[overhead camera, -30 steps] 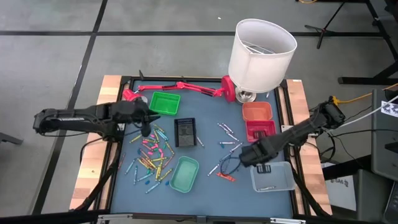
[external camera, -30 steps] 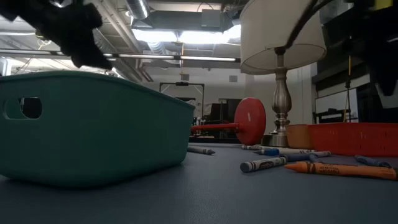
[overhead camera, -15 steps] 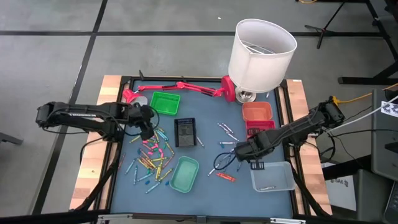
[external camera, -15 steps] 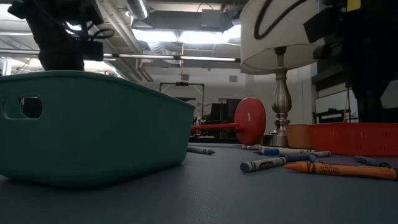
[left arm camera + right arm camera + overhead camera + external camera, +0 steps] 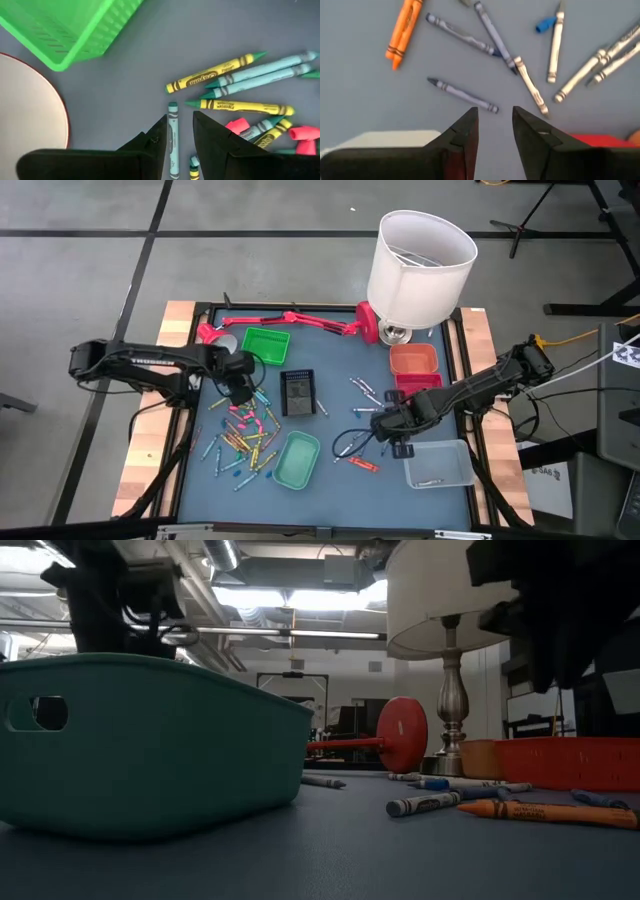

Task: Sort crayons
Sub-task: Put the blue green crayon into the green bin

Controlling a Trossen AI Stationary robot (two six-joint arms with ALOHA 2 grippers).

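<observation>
Many crayons (image 5: 245, 430) lie in a loose pile on the left of the blue mat, and more crayons (image 5: 365, 395) are scattered right of centre. My left gripper (image 5: 179, 124) hangs open over the pile's far edge, pointing down. A teal crayon (image 5: 173, 137) shows on the mat in the gap between its fingers. My right gripper (image 5: 494, 116) is open above the scattered crayons, just short of a grey crayon (image 5: 462, 95). An orange crayon (image 5: 402, 32) lies farther off. Both grippers, the left gripper (image 5: 240, 385) and the right gripper (image 5: 385, 423), hold nothing.
The small trays are a green tray (image 5: 265, 345), a black tray (image 5: 298, 392), a teal tray (image 5: 297, 460), an orange tray (image 5: 413, 360), a red tray (image 5: 420, 388) and a clear tray (image 5: 438, 463). A white-shaded lamp (image 5: 420, 265) and a red folding lamp (image 5: 290, 320) stand at the far edge.
My left gripper has sunk toward the crayon pile and tipped from slanting to pointing nearly straight down. My right gripper has moved toward the table's left, from beside the clear tray to over the scattered crayons, and has tipped further down. No crayon has moved.
</observation>
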